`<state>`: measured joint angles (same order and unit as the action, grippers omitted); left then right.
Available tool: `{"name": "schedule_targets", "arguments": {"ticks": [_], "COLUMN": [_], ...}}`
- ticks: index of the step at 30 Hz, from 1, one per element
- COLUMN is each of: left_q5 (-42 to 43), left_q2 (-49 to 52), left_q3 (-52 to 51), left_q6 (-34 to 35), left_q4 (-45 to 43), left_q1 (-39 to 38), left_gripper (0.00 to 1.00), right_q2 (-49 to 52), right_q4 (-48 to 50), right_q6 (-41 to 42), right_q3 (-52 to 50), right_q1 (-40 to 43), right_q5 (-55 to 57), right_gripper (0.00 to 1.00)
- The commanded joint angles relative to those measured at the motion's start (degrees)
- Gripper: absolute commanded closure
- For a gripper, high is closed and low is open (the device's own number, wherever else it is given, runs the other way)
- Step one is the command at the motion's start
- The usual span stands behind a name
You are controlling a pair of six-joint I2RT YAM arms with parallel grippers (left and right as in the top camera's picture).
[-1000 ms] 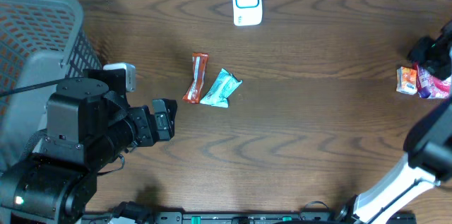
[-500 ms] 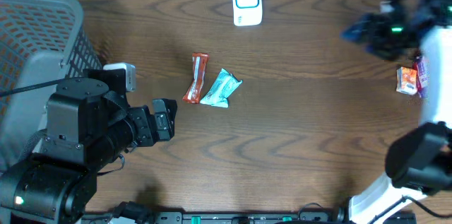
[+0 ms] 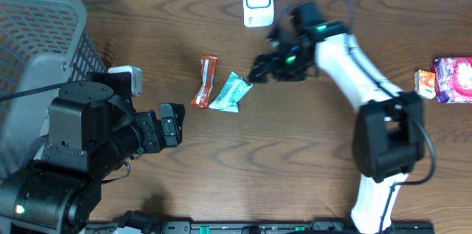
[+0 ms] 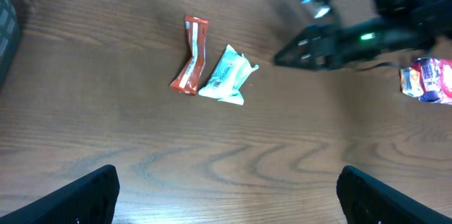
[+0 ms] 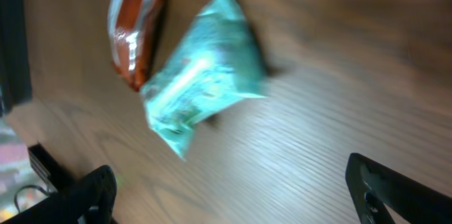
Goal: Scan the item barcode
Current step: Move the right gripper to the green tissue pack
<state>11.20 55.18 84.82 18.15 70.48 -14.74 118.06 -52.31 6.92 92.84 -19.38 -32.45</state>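
Brown wood-grain table [image 3: 295, 153], bearing: grey mesh basket [image 3: 37, 35] at the left edge, probably for finished goods; white scanner [image 3: 258, 1] at the far edge, face up so a barcode can be passed over it; teal packet [image 3: 231, 92] and red wrapper [image 3: 204, 80] side by side near centre, both lying free. Right arm stretched across the table, right gripper [image 3: 259, 68] just beside the teal packet, jaws spread wide and empty, apparently lined up to take it. Left gripper [image 3: 171, 123] low by the basket, jaws spread, holding nothing.

Right end effector [image 3: 259, 69] swung from right-edge snacks [image 3: 446, 80] to beside teal packet [image 3: 231, 92], jaws spread wider.
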Motion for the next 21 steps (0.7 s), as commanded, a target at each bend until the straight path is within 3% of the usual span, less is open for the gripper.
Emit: {"name": "schedule_targets", "arguments": {"ticks": [1, 5, 12, 21], "left_q5": [-0.55, -0.55, -0.55, -0.55], "left_q2": [-0.2, -0.2, -0.2, -0.2], "left_q3": [0.2, 0.2, 0.2, 0.2], "left_q6": [-0.13, -0.13, -0.13, -0.13], "left_q4": [0.02, 0.02, 0.02, 0.02], "left_q1": [-0.13, -0.13, -0.13, -0.13], "left_gripper": [0.02, 0.02, 0.02, 0.02], "right_q2": [0.24, 0.24, 0.28, 0.37], "right_q4": [1.92, 4.81, 5.4, 9.79], "right_q6": [3.89, 4.5, 23.58, 39.32], "right_q3": [-0.28, -0.28, -0.74, -5.25], "right_q1": [-4.33, -8.72, -12.26, -15.08], "right_q5": [-0.9, -0.85, 14.14, 22.49], "right_gripper": [0.01, 0.01, 0.01, 0.03]}}
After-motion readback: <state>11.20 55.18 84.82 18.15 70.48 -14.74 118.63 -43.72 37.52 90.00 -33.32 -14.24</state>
